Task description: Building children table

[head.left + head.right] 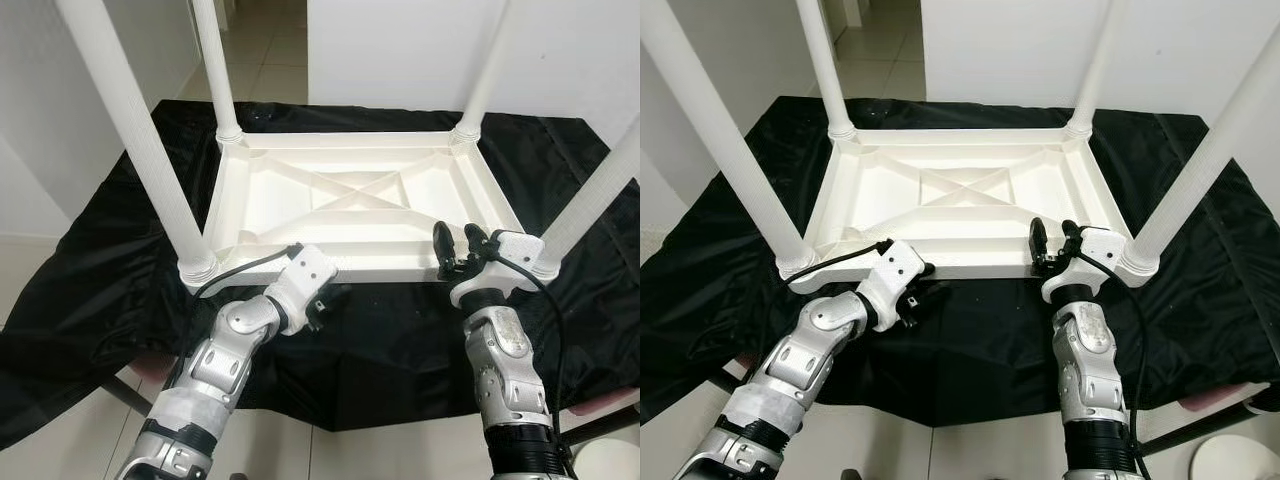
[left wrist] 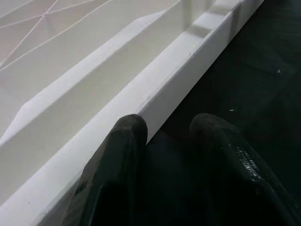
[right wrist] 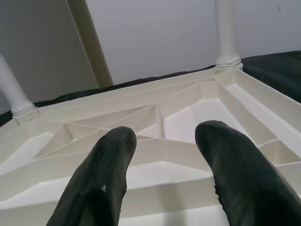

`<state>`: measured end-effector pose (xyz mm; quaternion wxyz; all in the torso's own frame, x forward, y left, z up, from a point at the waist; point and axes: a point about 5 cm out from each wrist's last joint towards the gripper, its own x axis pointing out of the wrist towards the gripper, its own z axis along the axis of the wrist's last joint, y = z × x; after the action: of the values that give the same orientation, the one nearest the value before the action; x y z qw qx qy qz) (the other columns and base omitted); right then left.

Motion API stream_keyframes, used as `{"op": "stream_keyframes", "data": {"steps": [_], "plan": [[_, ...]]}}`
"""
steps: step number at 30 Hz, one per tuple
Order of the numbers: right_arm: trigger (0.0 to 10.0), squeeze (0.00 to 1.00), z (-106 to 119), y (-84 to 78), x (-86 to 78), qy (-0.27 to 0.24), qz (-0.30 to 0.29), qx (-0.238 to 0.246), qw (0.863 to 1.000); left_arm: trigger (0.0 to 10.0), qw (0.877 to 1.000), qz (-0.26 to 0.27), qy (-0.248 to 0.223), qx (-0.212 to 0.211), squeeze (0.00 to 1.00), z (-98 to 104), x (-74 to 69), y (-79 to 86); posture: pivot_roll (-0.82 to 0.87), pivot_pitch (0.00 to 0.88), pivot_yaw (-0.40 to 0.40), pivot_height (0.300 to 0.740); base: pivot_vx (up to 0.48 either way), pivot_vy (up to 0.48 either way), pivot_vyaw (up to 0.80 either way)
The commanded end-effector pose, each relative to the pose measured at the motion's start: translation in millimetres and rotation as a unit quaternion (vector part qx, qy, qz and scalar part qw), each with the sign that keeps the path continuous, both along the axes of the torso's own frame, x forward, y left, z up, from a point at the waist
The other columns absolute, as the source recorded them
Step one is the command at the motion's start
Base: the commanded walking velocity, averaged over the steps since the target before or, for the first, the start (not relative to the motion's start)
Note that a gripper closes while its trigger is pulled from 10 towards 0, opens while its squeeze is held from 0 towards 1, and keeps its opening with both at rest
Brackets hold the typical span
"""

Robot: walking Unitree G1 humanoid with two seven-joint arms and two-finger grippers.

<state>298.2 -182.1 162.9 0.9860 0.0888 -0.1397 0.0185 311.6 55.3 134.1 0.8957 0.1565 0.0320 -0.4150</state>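
A white plastic children's table lies upside down on a black cloth, its ribbed underside facing up. Four white legs stand up from its corners: front left, back left, back right, front right. My left gripper is low on the cloth against the outer face of the front rim, open, with one finger at the rim's lower edge. My right gripper is open just over the front rim near the front right leg, its fingers pointing across the underside.
The cloth drapes over a low support and hangs off its front edge towards pale tiled floor. White walls stand close behind, with a gap of floor at the back left. A round white object sits at the bottom right.
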Motion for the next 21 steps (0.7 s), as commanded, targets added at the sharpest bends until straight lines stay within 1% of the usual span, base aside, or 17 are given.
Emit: {"op": "stream_keyframes", "data": {"steps": [1,2,3,8,9,10,11,12,13,14,15,17,18,19,20,21], "plan": [[10.0,0.0,-1,6.1,-2.4,0.004,0.012,0.005,1.0,10.0,0.998,0.065,-0.001,0.023,0.0,-8,7.8,8.5,-0.01,0.069,0.043,0.74,0.0,0.0,0.0],[10.0,0.0,-1,8.5,-3.4,0.004,0.017,0.007,1.0,10.0,0.997,0.073,-0.002,0.026,0.0,-7,10.6,9.5,-0.01,0.068,0.039,0.74,0.0,0.0,0.0],[10.0,0.0,-1,11.9,-5.3,0.005,0.024,0.007,1.0,10.0,0.996,0.082,-0.003,0.02,0.0,-5,13.9,10.4,-0.02,0.069,0.038,0.74,0.0,0.0,0.0],[10.0,0.0,-3,17.0,-12.7,0.008,0.037,0.004,0.999,10.0,0.996,0.093,-0.008,0.006,0.0,0,18.2,11.7,-0.03,0.069,0.036,0.74,0.0,0.0,0.0],[10.0,0.0,-4,18.5,-17.6,0.006,0.042,0.008,0.999,10.0,0.995,0.094,-0.017,-0.007,0.0,5,18.6,12.4,-0.03,0.069,0.037,0.74,0.0,0.0,0.0],[10.0,0.0,-4,18.5,-17.6,0.006,0.042,0.008,0.999,10.0,0.995,0.094,-0.017,-0.007,0.0,5,18.6,12.4,-0.03,0.069,0.037,0.74,0.0,0.0,0.0],[10.0,0.0,-6,18.1,-24.3,0.0,0.041,0.008,0.999,10.0,0.995,0.088,-0.02,-0.033,0.0,10,17.3,12.4,-0.04,0.07,0.039,0.74,0.0,0.0,0.0],[10.0,0.0,-6,18.1,-24.3,0.0,0.041,0.008,0.999,10.0,0.995,0.088,-0.02,-0.033,0.0,10,17.3,12.4,-0.04,0.07,0.039,0.74,0.0,0.0,0.0],[10.0,0.0,-8,17.1,-29.2,-0.001,0.037,0.012,0.999,10.0,0.995,0.082,-0.025,-0.051,0.0,14,16.0,12.2,-0.04,0.07,0.036,0.74,0.0,0.0,0.0],[10.0,0.0,-8,17.1,-29.2,-0.001,0.037,0.012,0.999,10.0,0.995,0.082,-0.025,-0.051,0.0,14,16.0,12.2,-0.04,0.07,0.036,0.74,0.0,0.0,0.0],[10.0,0.0,-15,14.2,-36.3,0.009,0.013,0.02,1.0,10.0,0.994,0.073,-0.029,-0.075,0.0,18,14.7,10.8,-0.04,0.071,0.032,0.74,0.0,0.0,0.0],[10.0,0.0,-17,13.7,-38.2,0.013,0.004,0.021,1.0,10.0,0.994,0.073,-0.031,-0.073,0.0,17,15.7,10.0,-0.04,0.071,0.032,0.74,0.0,0.0,0.0],[10.0,0.66,-18,13.7,-39.8,0.014,-0.003,0.025,1.0,10.0,0.994,0.074,-0.033,-0.067,0.0,17,17.1,9.3,-0.04,0.071,0.032,0.74,0.0,0.0,0.0],[10.0,0.66,-18,13.9,-40.6,0.015,-0.006,0.027,1.0,10.0,0.995,0.075,-0.034,-0.062,0.0,16,18.2,8.9,-0.04,0.071,0.032,0.74,0.0,0.0,0.0],[10.0,1.0,-18,15.3,-42.5,0.016,-0.013,0.025,0.999,10.0,0.995,0.078,-0.037,-0.058,0.0,17,21.2,8.1,-0.04,0.068,0.033,0.74,0.0,0.0,0.0],[10.0,1.0,-18,16.2,-43.7,0.018,-0.018,0.024,0.999,10.0,0.994,0.079,-0.039,-0.056,0.0,18,23.1,7.6,-0.04,0.068,0.033,0.74,0.0,0.0,0.0]]}}
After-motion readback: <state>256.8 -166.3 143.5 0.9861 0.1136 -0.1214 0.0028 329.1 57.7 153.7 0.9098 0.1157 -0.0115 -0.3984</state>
